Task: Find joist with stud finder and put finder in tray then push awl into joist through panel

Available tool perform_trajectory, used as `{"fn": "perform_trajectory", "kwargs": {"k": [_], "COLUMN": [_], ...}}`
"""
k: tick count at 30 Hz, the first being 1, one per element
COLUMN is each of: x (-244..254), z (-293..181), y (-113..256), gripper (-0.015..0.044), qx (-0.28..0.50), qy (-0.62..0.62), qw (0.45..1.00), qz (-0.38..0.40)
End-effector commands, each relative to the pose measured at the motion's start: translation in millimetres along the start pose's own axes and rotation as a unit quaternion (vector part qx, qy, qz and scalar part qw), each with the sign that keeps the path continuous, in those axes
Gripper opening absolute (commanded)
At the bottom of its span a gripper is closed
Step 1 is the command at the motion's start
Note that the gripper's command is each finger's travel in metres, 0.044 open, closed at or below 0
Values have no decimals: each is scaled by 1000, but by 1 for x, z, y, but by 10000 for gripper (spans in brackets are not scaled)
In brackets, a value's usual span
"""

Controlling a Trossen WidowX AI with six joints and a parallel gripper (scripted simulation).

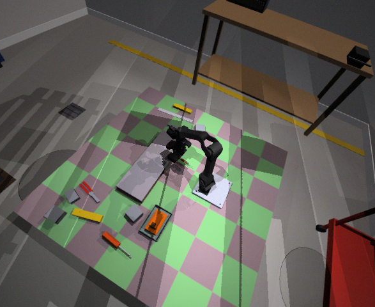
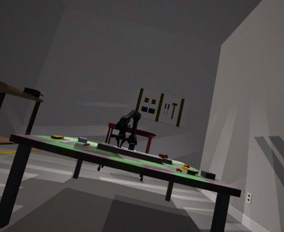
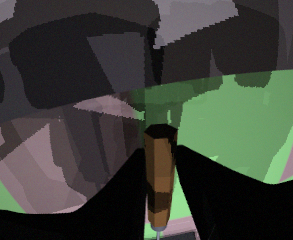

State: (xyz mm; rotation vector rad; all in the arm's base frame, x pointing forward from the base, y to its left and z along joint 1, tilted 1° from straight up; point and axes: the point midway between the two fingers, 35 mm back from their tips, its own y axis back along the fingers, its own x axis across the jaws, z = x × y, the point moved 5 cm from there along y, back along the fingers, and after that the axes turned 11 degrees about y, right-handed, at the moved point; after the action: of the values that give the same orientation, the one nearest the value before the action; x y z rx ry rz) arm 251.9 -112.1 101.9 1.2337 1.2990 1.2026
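The awl (image 3: 161, 172) (image 1: 183, 161) has a brown wooden handle and a thin metal shaft. My gripper (image 3: 159, 153) (image 2: 120, 146) is shut on its handle, low beside the floor panel's long edge, on the arm-base side. Whether the awl touches the table is unclear. The grey floor panel (image 1: 141, 178) (image 2: 137, 154) lies flat, partly in shadow; no joist shows. The orange stud finder (image 1: 162, 222) (image 2: 163, 155) rests in the dark-rimmed tray (image 1: 163, 228), away from the gripper. The awl's tip is cut off in the wrist view.
A grey block (image 1: 133, 213) sits between panel and tray. An orange screwdriver (image 1: 110, 239), a yellow bar (image 1: 87, 215), red pliers (image 1: 86, 188) and two more grey blocks lie beyond. Another grey block (image 1: 200, 127), a pale strip (image 1: 175, 114) and a yellow bar (image 1: 182, 108) lie behind the arm.
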Motion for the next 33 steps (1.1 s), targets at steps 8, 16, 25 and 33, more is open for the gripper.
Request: {"fn": "perform_trajectory", "kwargs": {"k": [8, 16, 25, 33], "x": [1, 3, 23, 51], "z": [-6, -9, 28, 60], "y": [68, 83, 68, 61], "gripper": [0, 0, 0, 0], "qx": [-4, -7, -90, -181], "qy": [-2, 1, 41, 71], "qw": [1000, 1000, 992, 971], "qz": [-1, -4, -83, -142]}}
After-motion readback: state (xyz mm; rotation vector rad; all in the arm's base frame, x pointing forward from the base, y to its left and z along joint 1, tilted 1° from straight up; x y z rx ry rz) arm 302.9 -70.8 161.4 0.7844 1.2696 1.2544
